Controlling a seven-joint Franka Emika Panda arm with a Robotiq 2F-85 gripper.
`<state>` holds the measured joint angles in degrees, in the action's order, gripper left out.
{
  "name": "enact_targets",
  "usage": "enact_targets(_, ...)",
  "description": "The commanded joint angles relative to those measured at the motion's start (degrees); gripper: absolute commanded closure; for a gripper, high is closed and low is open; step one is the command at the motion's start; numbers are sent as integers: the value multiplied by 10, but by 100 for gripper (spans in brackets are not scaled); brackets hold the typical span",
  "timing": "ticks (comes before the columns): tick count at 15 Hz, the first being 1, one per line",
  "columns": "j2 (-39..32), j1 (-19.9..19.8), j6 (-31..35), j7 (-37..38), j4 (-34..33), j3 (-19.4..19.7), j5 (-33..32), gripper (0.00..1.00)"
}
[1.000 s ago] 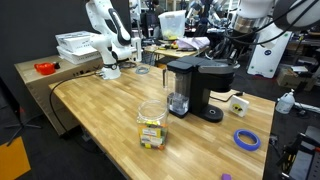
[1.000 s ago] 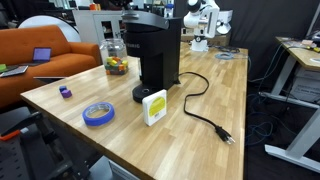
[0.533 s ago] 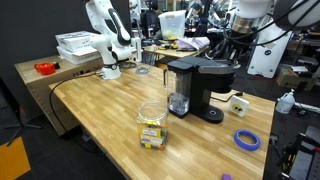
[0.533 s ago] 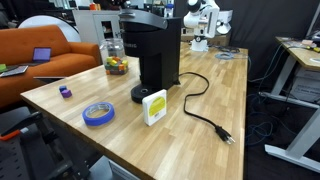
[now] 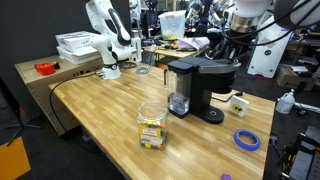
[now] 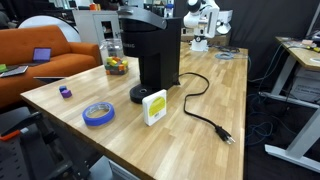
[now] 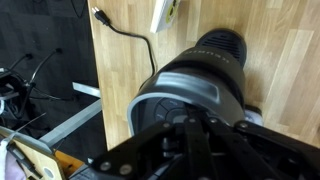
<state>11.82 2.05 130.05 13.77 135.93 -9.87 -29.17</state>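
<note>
A black single-serve coffee maker (image 5: 200, 85) stands on the wooden table (image 5: 100, 110) and shows in both exterior views (image 6: 155, 55). My gripper (image 7: 193, 128) hangs directly above its top, fingers shut with nothing between them. In the wrist view the fingertips sit over the button panel on the lid (image 7: 170, 95); whether they touch it I cannot tell. The arm comes down from the upper right in an exterior view, its gripper (image 5: 224, 52) just over the machine.
The machine's power cord (image 6: 205, 110) trails unplugged across the table. A white and yellow card (image 6: 154, 107), a blue tape roll (image 6: 98, 114), a small purple piece (image 6: 65, 92) and a jar of coloured bits (image 5: 152, 125) stand around it. A second white arm (image 5: 105, 35) stands at the far end.
</note>
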Motion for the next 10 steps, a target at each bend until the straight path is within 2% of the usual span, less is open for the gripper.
enact_targets(1,-3,5,-27,7,-10,-3,-7,100)
enact_targets(5,-8,4,-29,7,-15,-4,-14,100)
enact_targets(10,-5,4,-53,18,-13,-11,-77,100)
